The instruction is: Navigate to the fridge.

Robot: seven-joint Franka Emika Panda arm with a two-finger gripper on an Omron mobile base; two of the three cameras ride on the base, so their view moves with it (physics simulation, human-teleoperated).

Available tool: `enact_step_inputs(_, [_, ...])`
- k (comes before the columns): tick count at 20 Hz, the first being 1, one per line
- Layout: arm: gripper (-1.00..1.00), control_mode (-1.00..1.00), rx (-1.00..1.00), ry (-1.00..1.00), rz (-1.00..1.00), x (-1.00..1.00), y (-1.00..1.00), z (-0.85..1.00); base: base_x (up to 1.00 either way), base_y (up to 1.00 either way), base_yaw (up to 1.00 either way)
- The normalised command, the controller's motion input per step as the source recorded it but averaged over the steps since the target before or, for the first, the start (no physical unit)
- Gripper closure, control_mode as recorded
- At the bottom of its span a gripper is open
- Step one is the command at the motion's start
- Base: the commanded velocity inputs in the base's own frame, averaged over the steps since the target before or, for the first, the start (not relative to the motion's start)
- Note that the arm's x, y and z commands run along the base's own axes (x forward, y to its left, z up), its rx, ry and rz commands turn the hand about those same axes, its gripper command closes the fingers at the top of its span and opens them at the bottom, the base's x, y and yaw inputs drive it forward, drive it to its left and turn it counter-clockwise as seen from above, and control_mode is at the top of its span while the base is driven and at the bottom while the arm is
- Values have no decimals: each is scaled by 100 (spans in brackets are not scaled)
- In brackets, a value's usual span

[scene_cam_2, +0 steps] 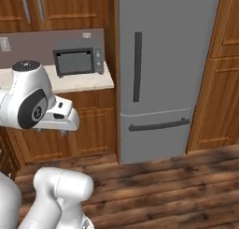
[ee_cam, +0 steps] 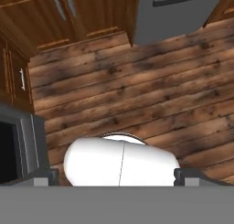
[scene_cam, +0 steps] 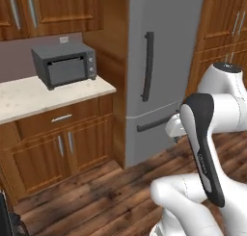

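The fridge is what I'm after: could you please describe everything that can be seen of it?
The fridge is a tall, flat, matte-grey unit standing upright on the wooden floor, flanked by brown wooden cabinets. Its upper door carries a dark vertical bar handle; the lower drawer has a dark horizontal handle. Both look shut. The counter runs along its left.

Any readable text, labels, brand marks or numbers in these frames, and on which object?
None can be read.
Fridge: plain grey doors, no brand mark.
Toaster oven: knobs on its right side, any markings too small to read.
Wall outlet: no text.
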Motion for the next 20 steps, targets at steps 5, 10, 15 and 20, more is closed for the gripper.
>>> enact_step_inputs(5, [-100,100,0,0,0,0,0,0,86,-89,-4])
enact_step_inputs(10, [-100,100,0,0,0,0,0,0,100,-93,25])
enact_step_inputs(15, [-100,100,0,0,0,0,0,0,100,-79,35])
enact_step_inputs(20, [-100,100,0,0,0,0,0,0,100,-52,39])
